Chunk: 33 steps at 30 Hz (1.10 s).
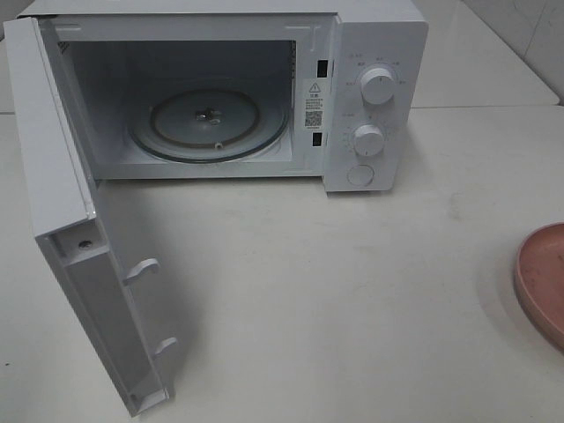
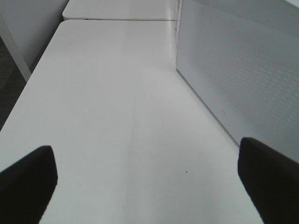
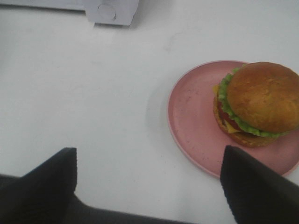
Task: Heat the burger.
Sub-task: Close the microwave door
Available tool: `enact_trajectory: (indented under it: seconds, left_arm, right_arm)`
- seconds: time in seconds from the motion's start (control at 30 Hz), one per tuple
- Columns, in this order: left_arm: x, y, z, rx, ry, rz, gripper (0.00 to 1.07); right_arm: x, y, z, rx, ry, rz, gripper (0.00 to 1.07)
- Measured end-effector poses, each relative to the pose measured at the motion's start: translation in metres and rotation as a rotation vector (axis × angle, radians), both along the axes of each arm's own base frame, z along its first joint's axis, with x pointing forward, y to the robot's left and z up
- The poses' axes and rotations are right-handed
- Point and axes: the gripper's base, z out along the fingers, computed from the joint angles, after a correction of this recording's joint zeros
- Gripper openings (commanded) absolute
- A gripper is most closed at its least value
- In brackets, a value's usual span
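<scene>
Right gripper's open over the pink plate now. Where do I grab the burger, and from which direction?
Grip the burger across its sides at bun level, coming down from above: the dome is round, it sits upright on the pink plate, and nothing crowds it. Probably squeeze lightly so the layers stay stacked.

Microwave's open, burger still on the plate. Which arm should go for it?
Right. Its open gripper hangs just short of the burger on the pink plate; the left gripper faces bare table beside the microwave.
</scene>
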Motion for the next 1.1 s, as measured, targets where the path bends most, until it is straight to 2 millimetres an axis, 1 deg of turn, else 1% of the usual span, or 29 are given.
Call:
enact_trajectory:
  seconds: [0.03, 0.1, 0.3, 1.1]
  left_arm:
    - [0.000, 0.000, 0.000, 0.000, 0.000, 0.000, 1.00]
    - [0.000, 0.000, 0.000, 0.000, 0.000, 0.000, 1.00]
    - [0.000, 0.000, 0.000, 0.000, 0.000, 0.000, 1.00]
    - [0.000, 0.000, 0.000, 0.000, 0.000, 0.000, 1.00]
  right_arm:
    - [0.000, 0.000, 0.000, 0.000, 0.000, 0.000, 0.78]
    - [-0.010, -0.002, -0.003, 0.013, -0.069, -0.063, 0.75]
    - [-0.019, -0.003, -0.004, 0.016, -0.130, -0.110, 0.75]
    - [-0.019, -0.003, -0.004, 0.009, -0.128, -0.106, 0.75]
